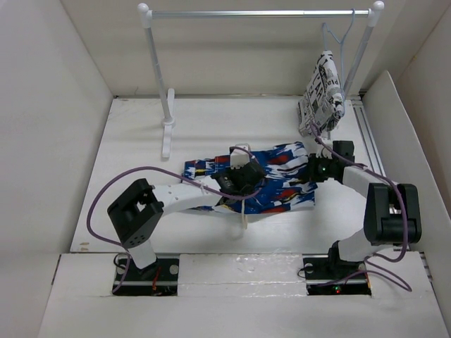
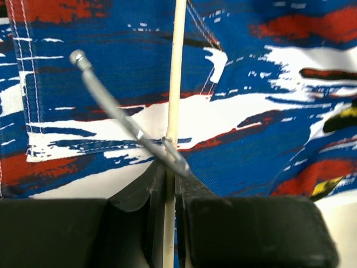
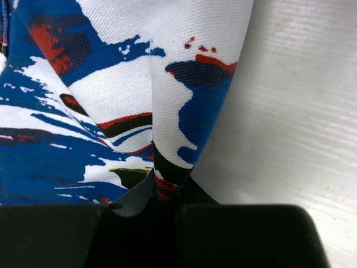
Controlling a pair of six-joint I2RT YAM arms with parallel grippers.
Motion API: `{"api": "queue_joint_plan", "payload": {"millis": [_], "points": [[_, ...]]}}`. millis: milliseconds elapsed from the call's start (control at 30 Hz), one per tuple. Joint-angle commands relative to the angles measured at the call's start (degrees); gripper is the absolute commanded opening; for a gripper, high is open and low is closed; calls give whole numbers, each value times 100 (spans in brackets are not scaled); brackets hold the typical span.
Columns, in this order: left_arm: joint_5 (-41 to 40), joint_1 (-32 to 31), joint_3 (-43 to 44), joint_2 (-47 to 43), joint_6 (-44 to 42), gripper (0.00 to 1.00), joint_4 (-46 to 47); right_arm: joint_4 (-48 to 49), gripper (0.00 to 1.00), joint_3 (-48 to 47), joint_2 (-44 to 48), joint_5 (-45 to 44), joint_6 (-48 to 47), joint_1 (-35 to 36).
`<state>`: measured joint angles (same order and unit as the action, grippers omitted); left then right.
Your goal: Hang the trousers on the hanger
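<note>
- Black left gripper is clamped on the hanger, whose thin beige bar runs straight ahead from between its fingers; the metal hook slants off leftward just ahead.
- Beneath and ahead of it, the trousers lie spread out.
- Right gripper pinches a raised fold at the trousers' edge, with bare white table to its right.
- Well beyond it, a newsprint cloth hangs from a white rack.

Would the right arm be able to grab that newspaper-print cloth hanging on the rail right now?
Probably not yet: the cloth hangs close with nothing between, but the right gripper is shut on the trousers and would have to let go first.
</note>
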<state>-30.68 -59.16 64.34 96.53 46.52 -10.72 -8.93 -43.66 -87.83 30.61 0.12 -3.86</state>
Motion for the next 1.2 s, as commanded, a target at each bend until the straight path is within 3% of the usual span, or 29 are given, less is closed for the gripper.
{"api": "queue_joint_plan", "payload": {"millis": [0,67,100,200,300,367,467,600,667,733,833,967,1167], "points": [[-624,18,-35,-398,243,0,289,58,10,147,319,-29,155,130],[-650,-87,-88,-520,191,0,430,-47,30,209,486,50,155,131],[-676,-87,-105,-582,173,0,474,-135,53,191,556,68,138,131],[-738,-193,-88,-837,182,0,440,-565,80,25,1144,200,67,78],[-808,-246,-70,-1118,164,0,378,-1075,97,-256,2005,313,84,78],[-800,-246,-123,-1328,147,0,439,-1373,99,-414,2923,358,347,366],[-764,-246,-80,-1374,138,0,439,-1383,93,-372,3332,411,734,841],[-668,-246,-18,-1391,182,0,430,-744,62,223,4211,595,1857,1913],[-641,-246,9,-1400,190,0,457,309,50,576,4362,639,2893,2660],[-632,-246,17,-1391,199,0,466,1344,57,945,4406,438,3692,3413],[-624,-246,53,-1339,217,0,474,1342,70,886,4162,-142,3846,3996],[-519,-246,44,-1286,287,0,553,1938,71,1052,3906,-625,4180,4665],[-439,-246,-70,-1373,445,0,580,2149,74,1202,3467,-1153,4286,4719]]}}
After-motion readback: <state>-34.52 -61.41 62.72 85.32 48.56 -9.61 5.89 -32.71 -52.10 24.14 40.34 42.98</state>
